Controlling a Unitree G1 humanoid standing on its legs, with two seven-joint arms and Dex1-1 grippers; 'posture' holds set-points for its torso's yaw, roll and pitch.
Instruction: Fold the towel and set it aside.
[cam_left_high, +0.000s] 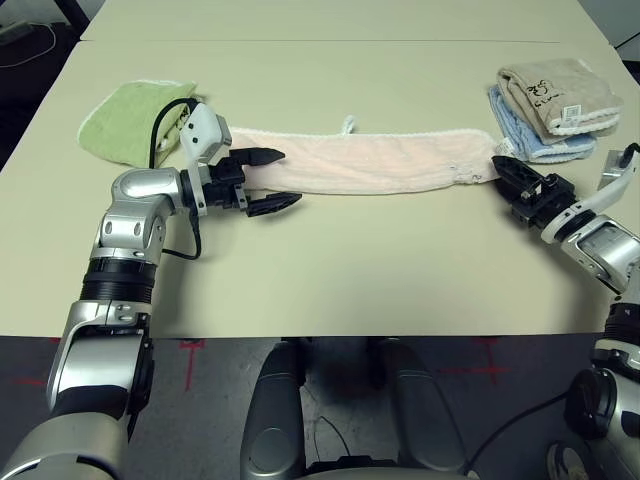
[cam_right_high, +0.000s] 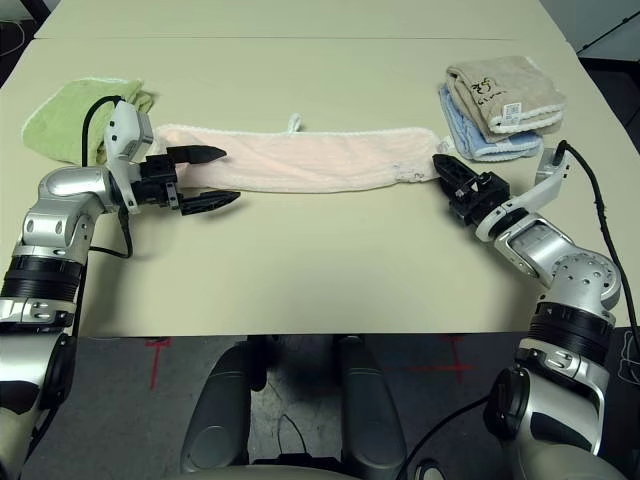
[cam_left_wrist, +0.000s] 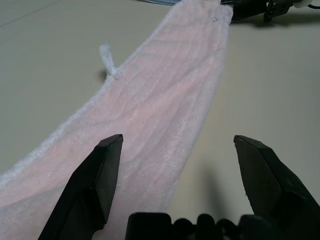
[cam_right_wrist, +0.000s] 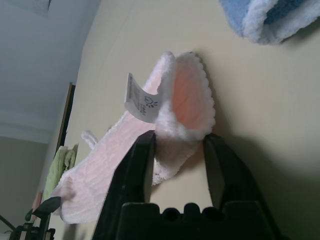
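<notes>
- towel (cam_left_high: 365, 160) lies as a long narrow band across mid-table, already folded lengthwise, running parallel to the table's far edge; hanging loop (cam_left_high: 348, 123) sticks out on the far side abt halfway along; judged next fold is end-to-end, hence one gripper at each short end
- left gripper (cam_left_high: 265, 181) at the towel's left end, jaws spread wide & holding nothing; one finger over the pink cloth, the other over bare table (cam_left_high: 330, 260) on the near side; looks staged to bite that end
- right gripper (cam_right_wrist: 177, 150) at the towel's right end; the scalloped end w/ its white tag (cam_right_wrist: 141, 101) sits curled up between the fingers; jaws partly drawn in around the cloth, but firm clamp or not: can't tell
- green towel (cam_left_high: 125, 118) by the table's left edge just behind the left gripper; beige towel (cam_left_high: 555, 92) on light blue towel (cam_left_high: 540, 140) near the far right corner; prob. the set-aside spots, kept clear of the fold
</notes>
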